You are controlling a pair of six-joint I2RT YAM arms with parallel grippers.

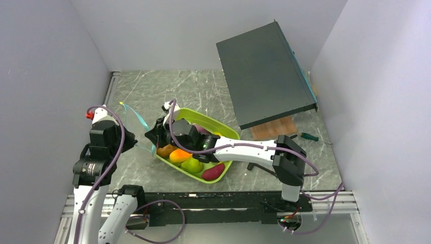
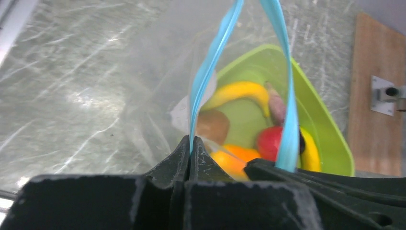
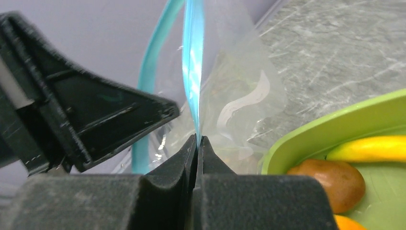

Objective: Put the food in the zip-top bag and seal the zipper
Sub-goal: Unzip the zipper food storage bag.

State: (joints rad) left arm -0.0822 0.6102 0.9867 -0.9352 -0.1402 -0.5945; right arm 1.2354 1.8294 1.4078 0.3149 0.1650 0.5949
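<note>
The clear zip-top bag (image 1: 138, 127) hangs between my two grippers, just left of the lime-green tray (image 1: 226, 128). Its blue zipper (image 1: 133, 113) is parted into two strips (image 2: 210, 62). My left gripper (image 2: 190, 143) is shut on one strip; it also shows in the top view (image 1: 136, 143). My right gripper (image 3: 197, 139) is shut on the other strip (image 3: 193, 57), at the tray's left end (image 1: 152, 136). The food lies in the tray: banana (image 2: 239, 91), brown piece (image 2: 213, 125), red apple (image 2: 269, 142), orange (image 1: 179, 155), green pear (image 1: 192, 165), magenta piece (image 1: 213, 173).
A dark flat panel (image 1: 264, 73) leans at the back right above a wooden board (image 1: 274, 128). A green-handled tool (image 1: 309, 136) lies beside the board. Grey walls close in the left, back and right. The right arm stretches over the tray.
</note>
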